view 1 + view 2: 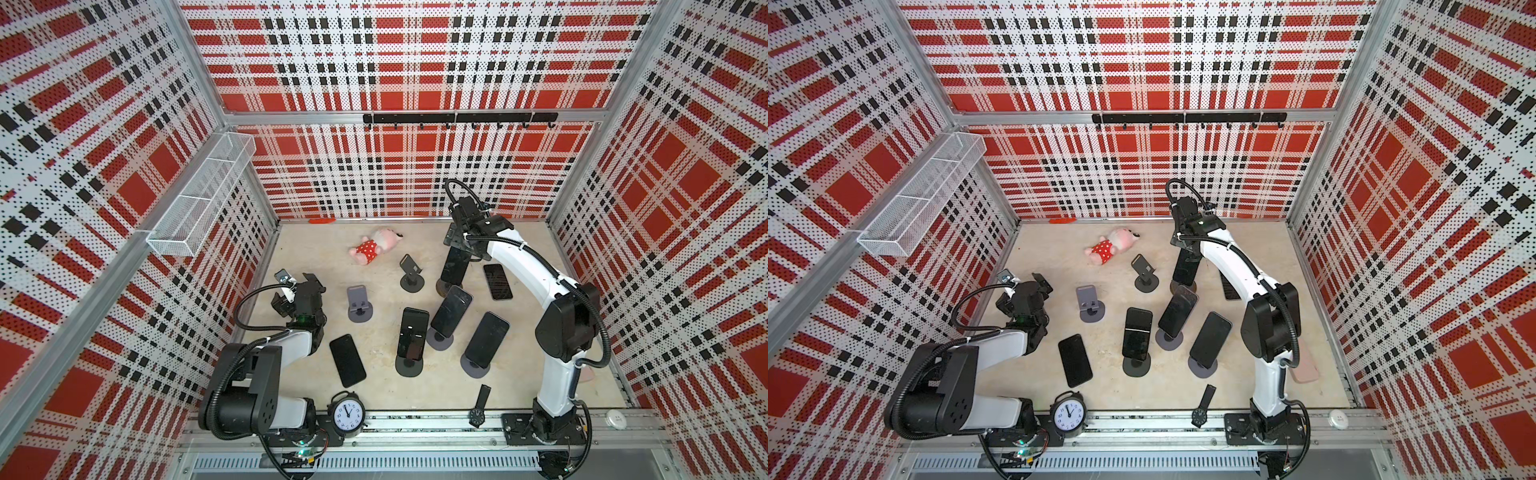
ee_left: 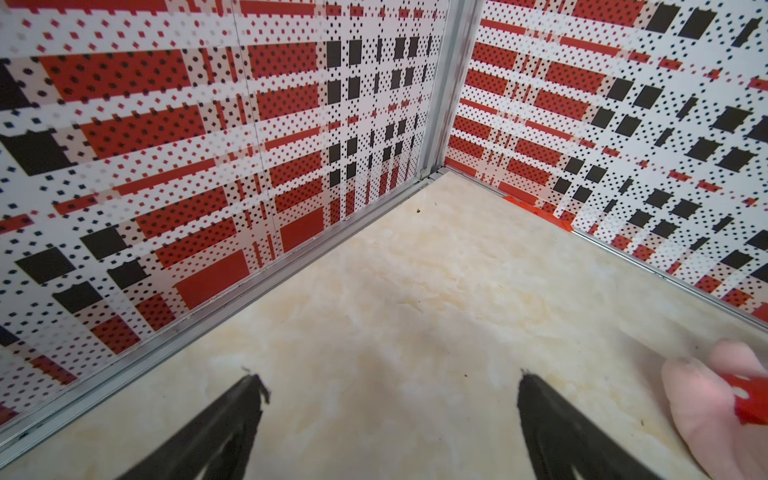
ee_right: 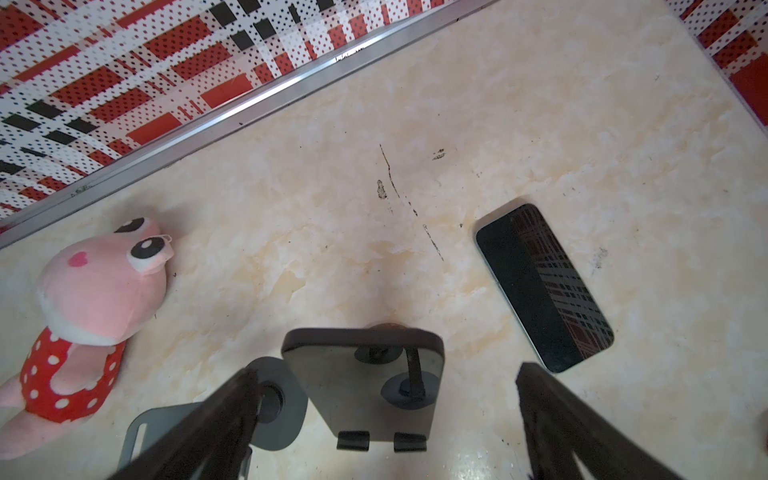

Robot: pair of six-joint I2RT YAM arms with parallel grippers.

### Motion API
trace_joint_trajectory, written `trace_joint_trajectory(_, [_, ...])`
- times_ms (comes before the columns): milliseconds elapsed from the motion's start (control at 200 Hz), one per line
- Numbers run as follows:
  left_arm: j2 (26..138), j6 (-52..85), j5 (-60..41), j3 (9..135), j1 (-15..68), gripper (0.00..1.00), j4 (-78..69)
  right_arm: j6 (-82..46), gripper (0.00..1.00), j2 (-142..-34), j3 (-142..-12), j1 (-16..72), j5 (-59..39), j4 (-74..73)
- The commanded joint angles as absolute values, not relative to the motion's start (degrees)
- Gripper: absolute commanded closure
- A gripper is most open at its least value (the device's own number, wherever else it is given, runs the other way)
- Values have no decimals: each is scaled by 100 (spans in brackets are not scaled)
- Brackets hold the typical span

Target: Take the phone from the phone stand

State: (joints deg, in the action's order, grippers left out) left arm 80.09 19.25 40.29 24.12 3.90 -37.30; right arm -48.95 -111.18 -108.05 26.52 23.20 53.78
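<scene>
A dark phone (image 1: 453,266) (image 1: 1185,268) stands nearly upright on a phone stand (image 1: 443,287) toward the back right of the table. My right gripper (image 1: 457,245) (image 1: 1184,246) hangs open just above its top edge. In the right wrist view the phone (image 3: 365,390) sits between the spread fingertips of the right gripper (image 3: 386,372), untouched, its lower edge on two stand hooks (image 3: 353,440). My left gripper (image 1: 301,286) (image 2: 389,378) is open and empty near the left wall, facing the back left corner.
Other phones lean on stands (image 1: 412,332) (image 1: 451,311) (image 1: 486,338). Flat phones (image 1: 347,359) (image 1: 497,281) (image 3: 544,286) lie on the table. Two empty stands (image 1: 359,305) (image 1: 411,274), a pink plush toy (image 1: 374,247) (image 3: 91,316), an alarm clock (image 1: 348,414) and a wristwatch (image 1: 480,407) are nearby.
</scene>
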Motion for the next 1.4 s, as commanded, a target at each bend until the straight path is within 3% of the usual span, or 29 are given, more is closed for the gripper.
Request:
trace_joint_trajectory(0, [8031, 1959, 4014, 2360, 352, 2, -3867, -4896, 0, -11335, -11030, 2689, 2180, 5479])
trace_joint_trajectory(561, [8155, 1927, 4012, 2469, 365, 2, -3849, -4413, 0, -11678, -11148, 2636, 1906, 5575])
trace_joint_trajectory(1398, [8314, 1881, 4006, 2646, 369, 2, -3694, -4311, 16, -11473, -10340, 2485, 1972, 4954])
